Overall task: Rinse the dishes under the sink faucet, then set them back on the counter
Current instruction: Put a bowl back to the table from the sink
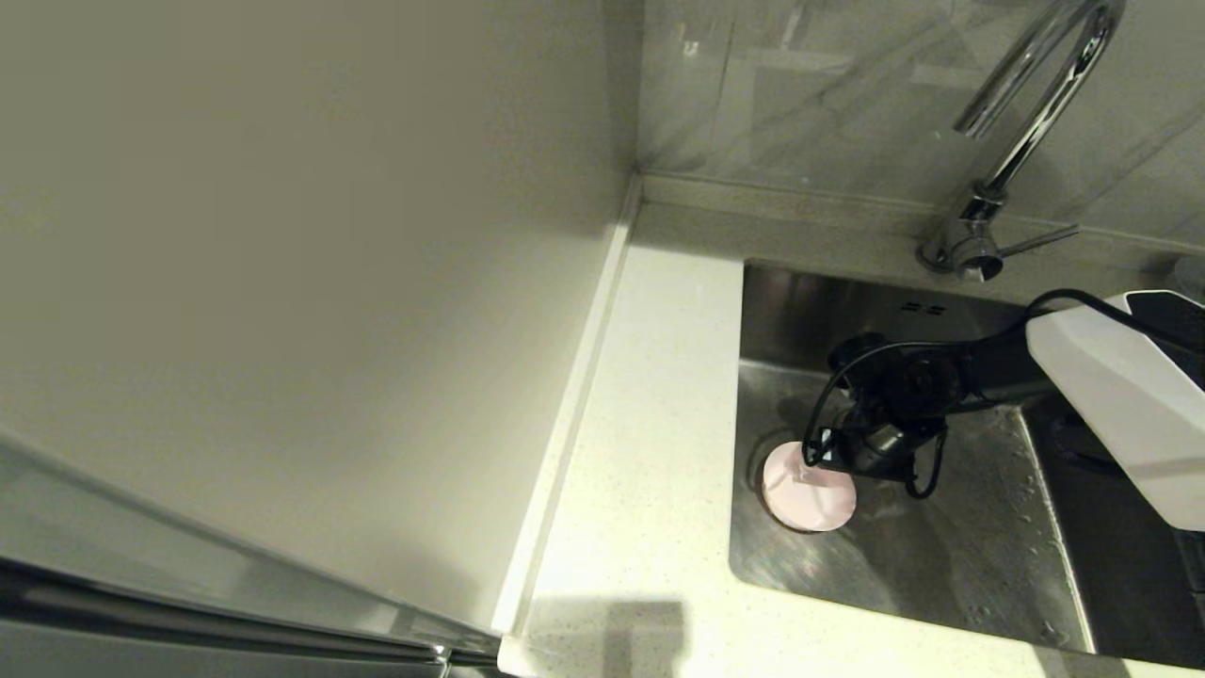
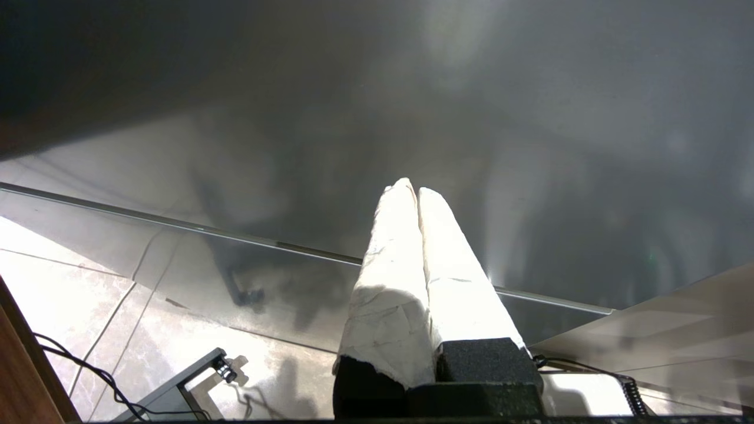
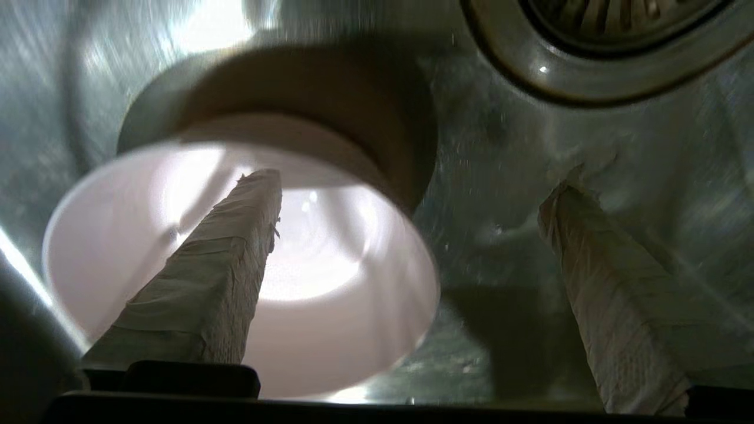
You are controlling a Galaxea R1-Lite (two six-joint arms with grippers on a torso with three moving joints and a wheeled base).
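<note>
The pale pink bowl [image 1: 810, 494] sits low in the left part of the sink [image 1: 941, 565], looking tilted. My right gripper [image 1: 817, 460] reaches down onto it from the right. In the right wrist view the right gripper [image 3: 412, 182] is open and straddles the pink bowl's [image 3: 330, 306] rim. One taped finger [image 3: 230, 259] is inside the bowl and the other finger [image 3: 607, 294] is outside over the basin floor. A darker rounded wall [image 3: 306, 88] shows behind the bowl; I cannot tell whether it is another bowl. The mint and steel bowls are out of view. My left gripper [image 2: 412, 191] is shut and empty, away from the sink.
The chrome faucet [image 1: 1026, 122] rises behind the sink, its side lever [image 1: 1040, 242] pointing right. The speckled counter [image 1: 650, 424] runs along the sink's left, bounded by a plain wall panel [image 1: 282, 282]. The drain strainer [image 3: 618, 35] lies close to the bowl. Overflow slots [image 1: 923, 308] mark the back wall.
</note>
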